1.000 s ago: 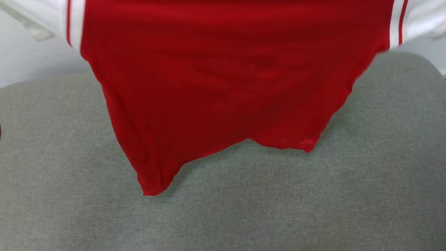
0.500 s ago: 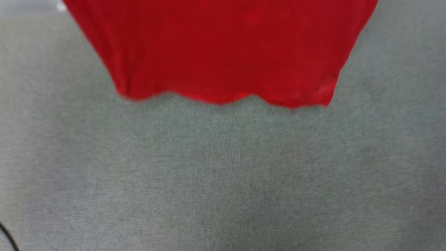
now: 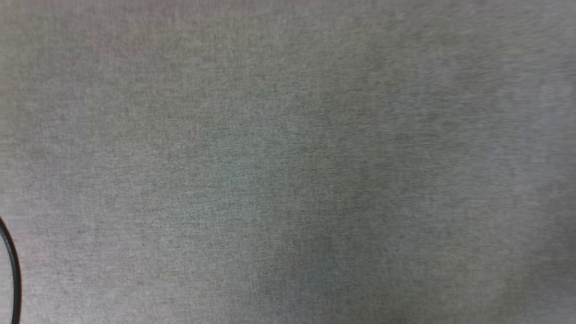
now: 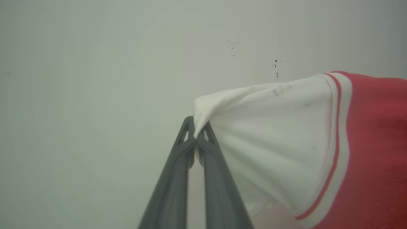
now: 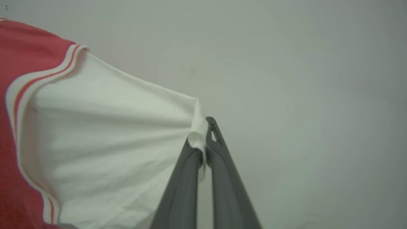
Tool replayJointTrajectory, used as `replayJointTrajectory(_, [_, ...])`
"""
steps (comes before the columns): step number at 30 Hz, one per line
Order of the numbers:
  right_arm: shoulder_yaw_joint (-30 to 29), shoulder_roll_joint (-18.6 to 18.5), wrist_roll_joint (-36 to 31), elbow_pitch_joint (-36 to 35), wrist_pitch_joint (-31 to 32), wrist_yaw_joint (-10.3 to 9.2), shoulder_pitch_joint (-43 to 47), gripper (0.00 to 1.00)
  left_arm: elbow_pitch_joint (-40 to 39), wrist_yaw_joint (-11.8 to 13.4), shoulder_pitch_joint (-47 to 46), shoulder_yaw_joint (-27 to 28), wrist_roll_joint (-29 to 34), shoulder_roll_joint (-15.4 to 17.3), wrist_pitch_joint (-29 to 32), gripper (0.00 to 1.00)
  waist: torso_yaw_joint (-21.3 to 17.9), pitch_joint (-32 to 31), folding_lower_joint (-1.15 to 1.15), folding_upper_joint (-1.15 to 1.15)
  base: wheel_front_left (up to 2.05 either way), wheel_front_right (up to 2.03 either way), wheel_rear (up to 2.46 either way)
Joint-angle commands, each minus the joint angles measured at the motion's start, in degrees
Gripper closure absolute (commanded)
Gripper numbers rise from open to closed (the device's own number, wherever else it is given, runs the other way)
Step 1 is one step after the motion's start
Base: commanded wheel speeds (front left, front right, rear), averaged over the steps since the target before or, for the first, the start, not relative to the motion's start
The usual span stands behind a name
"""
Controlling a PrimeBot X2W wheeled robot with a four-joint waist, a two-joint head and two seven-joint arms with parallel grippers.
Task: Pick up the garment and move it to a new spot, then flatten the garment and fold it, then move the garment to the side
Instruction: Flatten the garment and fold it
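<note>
Since the grey cushion (image 3: 288, 162) waits below and the garment (image 4: 270, 143) hangs stretched in air between the arms, both should lower together, keeping it taut. The left gripper (image 4: 196, 128) and right gripper (image 5: 205, 133) each clamp a white sleeve tip. A second ago its red hem crossed the head view; that view has since shifted off it.

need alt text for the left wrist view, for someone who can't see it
The left gripper, its two dark fingers shut, pinches the tip of the white sleeve of a T-shirt. The sleeve fans out to the right to red-and-white striped trim and the red body. Behind is a plain pale background with a few small dark specks.
</note>
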Motion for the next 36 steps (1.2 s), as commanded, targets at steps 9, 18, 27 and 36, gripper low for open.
replayJointTrajectory(9, [-1.4, 3.4, -2.7, 10.5, -8.3, -0.10, 2.2, 1.00, 13.2, -2.9, 2.2, -4.4, -0.3, -5.5, -9.1, 1.00, 2.8, 3.4, -0.02, 0.00, 0.00, 0.00, 0.00])
replayJointTrajectory(18, [3.0, 3.9, 1.2, 14.2, -11.5, -0.09, 17.8, 1.00, 15.6, -3.7, 21.1, -9.8, -3.3, -8.7, -12.1, 1.00, 3.0, -3.8, -0.02, 0.00, 0.00, 0.00, 0.00])
replayJointTrajectory(27, [12.4, -0.2, 9.5, 10.1, -10.1, -0.08, 45.2, 1.00, 9.5, -3.8, 51.1, -15.4, -7.1, -8.5, -13.1, 1.00, 3.1, -17.3, -0.02, 0.00, 0.00, 0.00, 0.00])
replayJointTrajectory(36, [16.0, -5.2, 16.5, 5.1, -10.5, -0.10, 63.3, 1.00, 2.1, -1.4, 71.7, -18.3, -8.9, -4.9, -10.1, 1.00, 3.2, -25.4, -0.02, 0.00, 0.00, 0.00, 0.00])
